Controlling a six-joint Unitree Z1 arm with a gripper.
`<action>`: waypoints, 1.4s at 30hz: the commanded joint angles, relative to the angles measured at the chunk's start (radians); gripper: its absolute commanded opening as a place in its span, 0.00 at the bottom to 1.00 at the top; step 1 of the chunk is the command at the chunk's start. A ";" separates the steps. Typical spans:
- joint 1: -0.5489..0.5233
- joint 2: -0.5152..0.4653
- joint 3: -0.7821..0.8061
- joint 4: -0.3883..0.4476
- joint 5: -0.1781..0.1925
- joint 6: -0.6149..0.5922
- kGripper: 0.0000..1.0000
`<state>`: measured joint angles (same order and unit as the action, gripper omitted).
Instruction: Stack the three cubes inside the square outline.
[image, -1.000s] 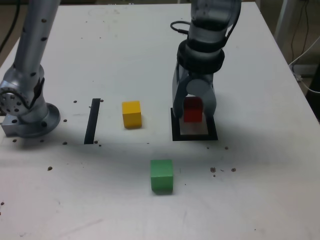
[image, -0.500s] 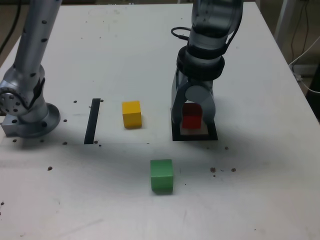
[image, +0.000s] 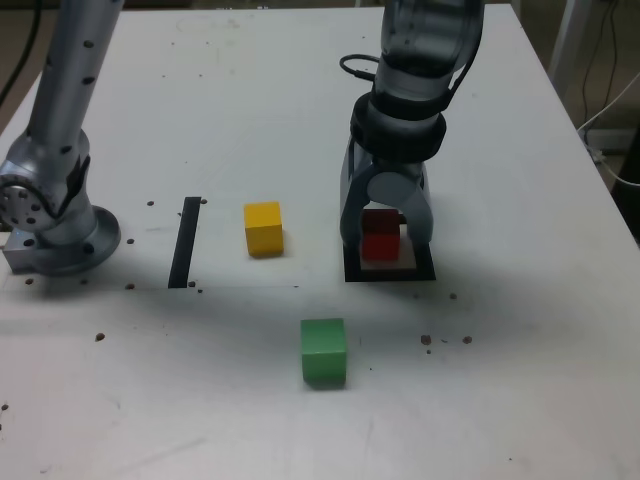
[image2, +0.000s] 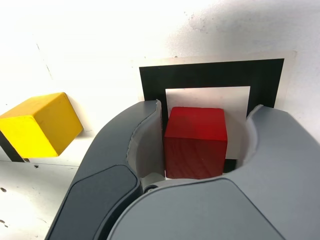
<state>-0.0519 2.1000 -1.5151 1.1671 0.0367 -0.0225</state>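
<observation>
Red cube (image2: 195, 142) sits inside square outline (image2: 152, 80); end effector (image: 385, 232) straddles it, jaws apart, a gap showing on one side. Yellow cube (image: 263, 228) and green cube (image: 323, 351) lie left and near on the tabletop (image: 520, 400). Cubes look light, rigid, matte; pinch opposite flat faces.

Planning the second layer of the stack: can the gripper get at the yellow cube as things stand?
Probably yes. The yellow cube sits alone on the table, nothing on or against it. The gripper straddles the red cube in the square outline, jaws parted, so it looks free to lift away.
</observation>
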 joint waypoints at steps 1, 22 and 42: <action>-0.002 -0.007 0.003 -0.002 -0.001 -0.001 0.99; 0.091 -0.304 0.163 0.148 -0.008 0.100 0.99; 0.168 -0.362 0.518 -0.047 -0.064 0.091 0.99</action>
<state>0.1145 1.7319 -1.0009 1.1307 -0.0259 0.0707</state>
